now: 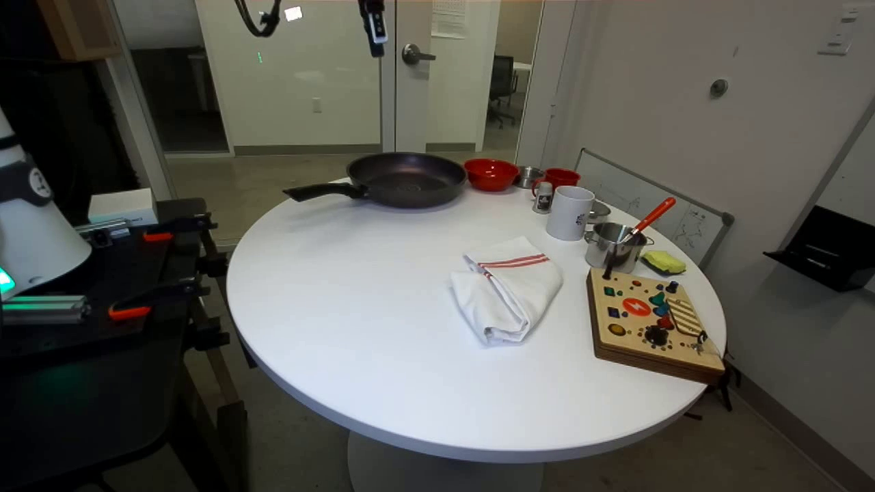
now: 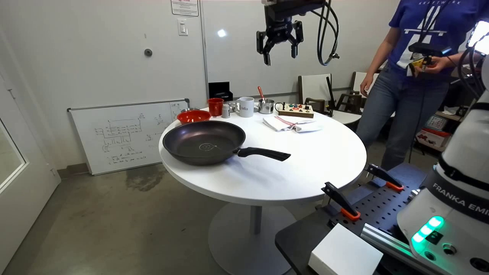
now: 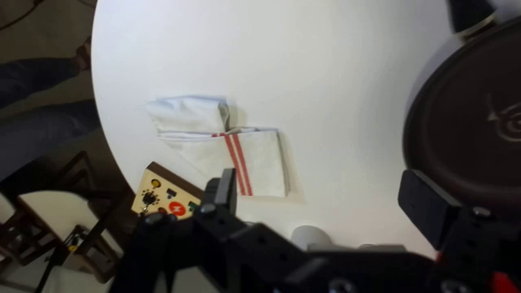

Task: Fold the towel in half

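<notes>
The towel (image 1: 509, 287) is a white cloth with thin red stripes. It lies on the round white table (image 1: 355, 307) as a layered, rumpled bundle, and also shows in an exterior view (image 2: 292, 124). In the wrist view the towel (image 3: 260, 162) has a striped flat part and a rumpled part beside it. My gripper (image 2: 280, 58) hangs high above the table, apart from the towel. Its fingers are spread wide with nothing between them, as the wrist view (image 3: 319, 183) also shows. One finger overlaps the towel's edge in that view.
A dark frying pan (image 2: 204, 143) has its handle over the table. A wooden button board (image 1: 649, 324), a metal pot (image 1: 612, 246) with an orange-handled utensil, a white mug (image 1: 569, 213) and a red bowl (image 1: 491, 175) stand around the towel. A person (image 2: 416, 76) stands beyond the table.
</notes>
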You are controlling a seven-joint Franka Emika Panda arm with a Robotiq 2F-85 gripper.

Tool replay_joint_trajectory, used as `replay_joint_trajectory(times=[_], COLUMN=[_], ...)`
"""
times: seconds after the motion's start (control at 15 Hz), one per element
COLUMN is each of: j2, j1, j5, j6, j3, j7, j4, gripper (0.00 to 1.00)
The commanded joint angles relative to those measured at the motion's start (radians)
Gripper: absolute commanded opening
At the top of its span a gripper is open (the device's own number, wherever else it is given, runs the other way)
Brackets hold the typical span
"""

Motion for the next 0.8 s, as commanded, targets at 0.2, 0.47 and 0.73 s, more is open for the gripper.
replay_joint_trajectory(times=[0.2,0.47,0.73], j2=[0.194,0.375,0.487], j1=[-0.107,-0.136,-0.197], j5=[-0.415,-0.402,-0.161], j6=[0.215,0.195,0.151], j3=[-0.142,-0.269,-0.353], j7=[0.442,0.546,0.411], j4=[-0.102,-0.049,0.066], gripper=[1.00,1.00,1.00])
